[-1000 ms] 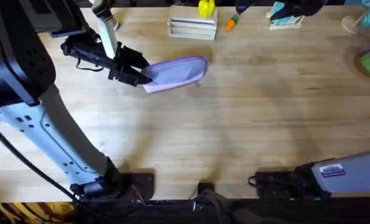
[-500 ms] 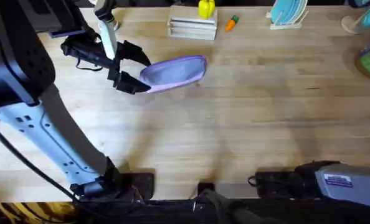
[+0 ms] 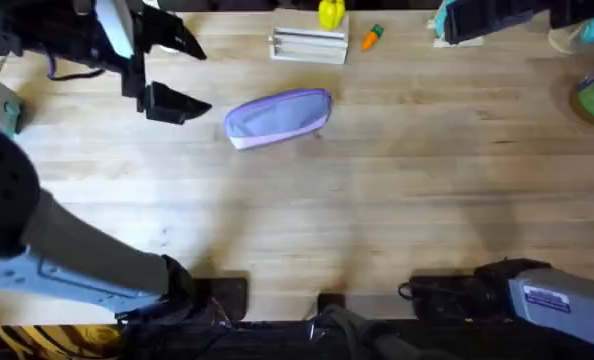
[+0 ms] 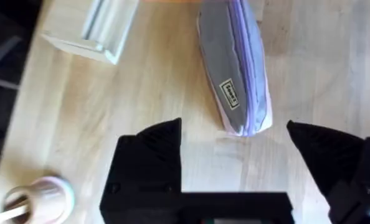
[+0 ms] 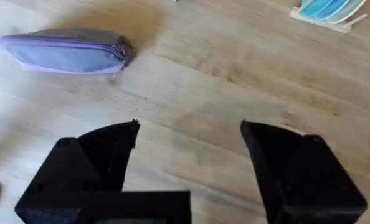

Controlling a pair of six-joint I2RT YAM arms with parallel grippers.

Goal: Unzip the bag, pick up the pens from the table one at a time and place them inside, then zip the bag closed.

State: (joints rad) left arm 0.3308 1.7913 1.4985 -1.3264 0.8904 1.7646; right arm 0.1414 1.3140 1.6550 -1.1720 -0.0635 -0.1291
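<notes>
Now the left gripper (image 3: 182, 72) has let go of the bag (image 3: 279, 116) and pulled back to the far left, and its black fingers are spread wide with nothing in them. Before, it was right at the bag's left end. The bag has stayed put on the table (image 3: 377, 220), a bit left of the middle and toward the far side, lying flat with its zipper shut as far as the wrist views show.

Past the bag, at the far edge, sits a white slatted rack (image 3: 309, 44) with a yellow thing (image 3: 330, 13) behind it and a little orange carrot toy (image 3: 373, 36) just to its right. Nothing lies between the gripper and the bag.

The right gripper (image 5: 188, 140) hangs open over bare wood, well to the right of the bag (image 5: 65, 51). Light planks with lines of grain make up the table top.
</notes>
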